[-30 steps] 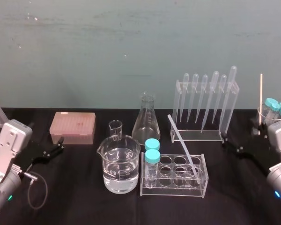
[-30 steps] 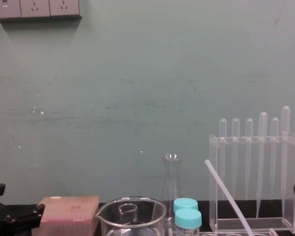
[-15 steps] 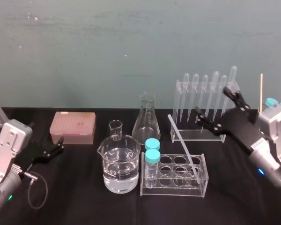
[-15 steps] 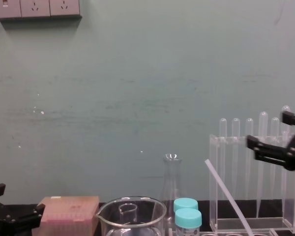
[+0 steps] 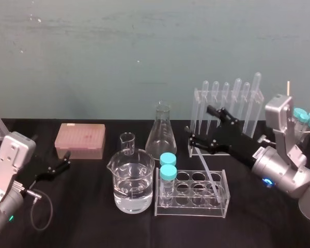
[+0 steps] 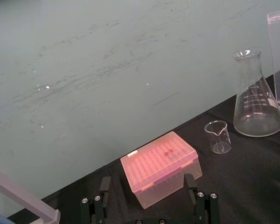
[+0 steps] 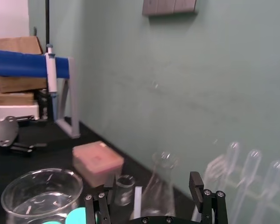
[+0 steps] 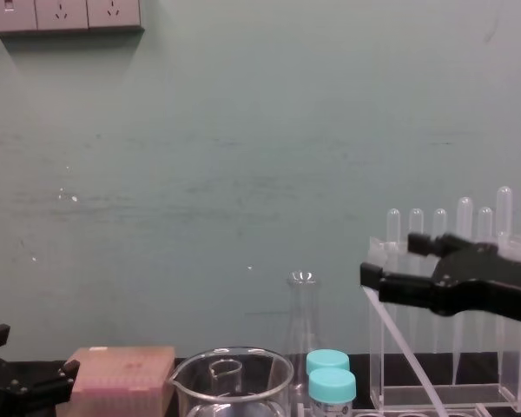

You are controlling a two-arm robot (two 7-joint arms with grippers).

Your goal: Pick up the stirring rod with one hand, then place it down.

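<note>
Silver-grey arms (image 5: pixel 11 158) carry black left gripper (image 5: pixel 67 159), right gripper (image 5: pixel 199 123) (one looping cable (image 5: pixel 40 213)).

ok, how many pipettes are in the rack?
6 pipettes, hanging in a row in the clear pipette rack at back right, behind the right gripper, which covers some lower stems; none looks fully hidden.

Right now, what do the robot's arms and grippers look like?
Both arms are silver-grey: the left arm has a boxy wrist housing, the right arm rounded joints with a blue light. Each ends in a black gripper with long, flat, jointed fingers, the left gripper and the right gripper. A grey cable loops beneath the left wrist.
</note>
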